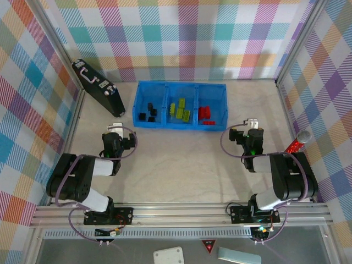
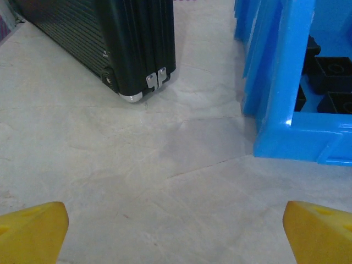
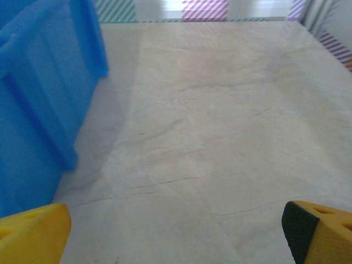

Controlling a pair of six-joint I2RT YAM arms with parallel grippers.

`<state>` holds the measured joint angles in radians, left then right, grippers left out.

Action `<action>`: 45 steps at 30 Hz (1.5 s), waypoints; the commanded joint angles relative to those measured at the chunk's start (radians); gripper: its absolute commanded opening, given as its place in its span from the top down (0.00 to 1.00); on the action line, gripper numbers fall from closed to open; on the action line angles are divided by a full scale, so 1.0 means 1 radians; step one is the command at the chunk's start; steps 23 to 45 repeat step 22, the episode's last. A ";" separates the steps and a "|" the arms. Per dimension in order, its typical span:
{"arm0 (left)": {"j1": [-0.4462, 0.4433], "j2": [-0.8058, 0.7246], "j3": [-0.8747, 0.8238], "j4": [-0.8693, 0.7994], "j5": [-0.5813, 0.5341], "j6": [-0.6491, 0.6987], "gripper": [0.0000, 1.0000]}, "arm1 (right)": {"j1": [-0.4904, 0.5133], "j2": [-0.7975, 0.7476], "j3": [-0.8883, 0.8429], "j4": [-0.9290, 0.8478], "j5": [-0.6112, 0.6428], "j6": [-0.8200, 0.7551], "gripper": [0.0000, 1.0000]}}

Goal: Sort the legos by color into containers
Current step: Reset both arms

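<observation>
Tabletop [image 1: 181, 165], pale and veined, fenced on its left, far and right sides by plaid panels [image 1: 192, 38], with a metal rail [image 1: 181, 210] along the near edge where both arms are bolted. A blue tray [image 1: 165, 125] lies toward the far side, split into three compartments: black legos [image 1: 148, 113] in the left one, green legos [image 1: 180, 109] in the middle one, red legos [image 1: 206, 114] in the right one.

The left gripper [image 1: 115, 128] sits just short of the tray's near left corner and the right gripper [image 1: 251, 124] just off its near right corner, neither touching it. Both have their jaws spread wide and hold nothing. The left wrist view shows yellow fingertips [image 2: 33, 231] at the bottom corners with bare table between them.

A broad bare strip runs between the tray and the arm bases. A narrower gap separates the tray's left end from a black case [image 1: 99, 88] standing along the left panel. A red cylinder [image 1: 297, 142] with a silver cap stands at the right edge, its lower end hidden behind the right arm.

From the left wrist the case and tray are both cut off by the frame, a few black legos showing past the tray's corner. From the right wrist the tray wall is blurred and hides its contents. From above, the bricks are too small to count surely.
</observation>
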<state>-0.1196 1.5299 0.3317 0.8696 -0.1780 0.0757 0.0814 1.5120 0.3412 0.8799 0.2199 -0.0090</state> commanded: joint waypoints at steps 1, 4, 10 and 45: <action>0.014 0.046 0.024 0.107 0.080 0.001 0.00 | -0.002 0.013 0.011 0.042 -0.084 -0.009 0.01; 0.033 0.047 0.071 0.004 0.113 -0.008 0.00 | -0.007 0.020 0.033 0.016 -0.056 0.010 0.01; 0.041 0.050 0.086 -0.020 0.082 -0.034 0.00 | -0.010 0.023 0.044 0.001 0.020 0.046 0.01; 0.043 0.050 0.084 -0.019 0.084 -0.034 0.00 | -0.040 0.015 0.045 -0.011 -0.049 0.050 0.01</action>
